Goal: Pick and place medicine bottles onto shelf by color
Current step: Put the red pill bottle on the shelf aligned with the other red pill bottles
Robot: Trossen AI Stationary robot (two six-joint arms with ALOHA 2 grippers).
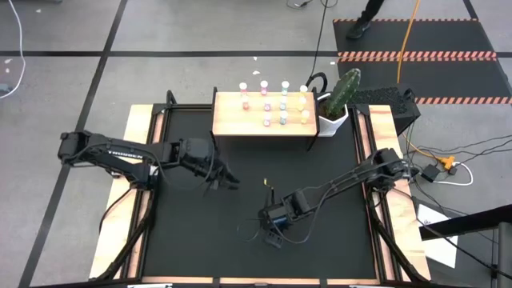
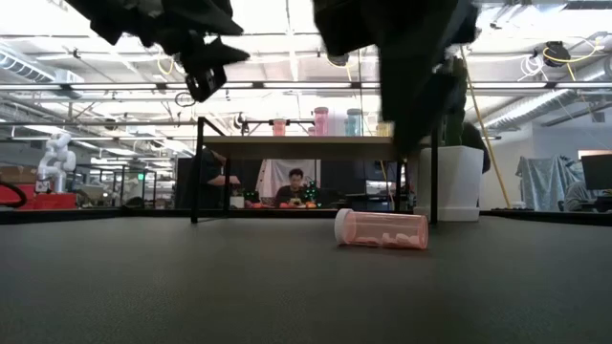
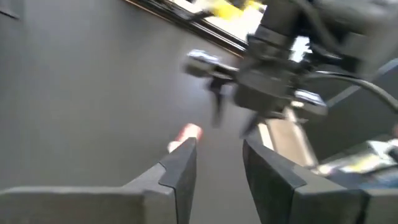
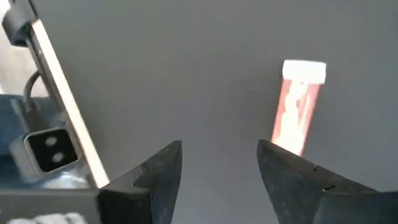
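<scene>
A pink medicine bottle (image 2: 382, 229) with a white cap lies on its side on the black table; it also shows in the right wrist view (image 4: 297, 109) and the left wrist view (image 3: 186, 132). My right gripper (image 1: 274, 232) (image 4: 219, 149) is open and empty above the table, and the bottle lies just beyond one fingertip. My left gripper (image 1: 226, 181) (image 3: 217, 146) is open and empty, raised over the table's middle left. The light-wood shelf (image 1: 232, 120) stands at the far edge on black legs, with several pink, teal and yellowish bottles (image 1: 284, 102) upright on it.
A white pot with a green cactus (image 1: 338, 104) stands right of the shelf. The shelf's black legs (image 2: 196, 182) rise from the mat at the far side. Wooden boards (image 1: 384, 160) border the black mat. People sit in the room behind the table (image 2: 296, 186).
</scene>
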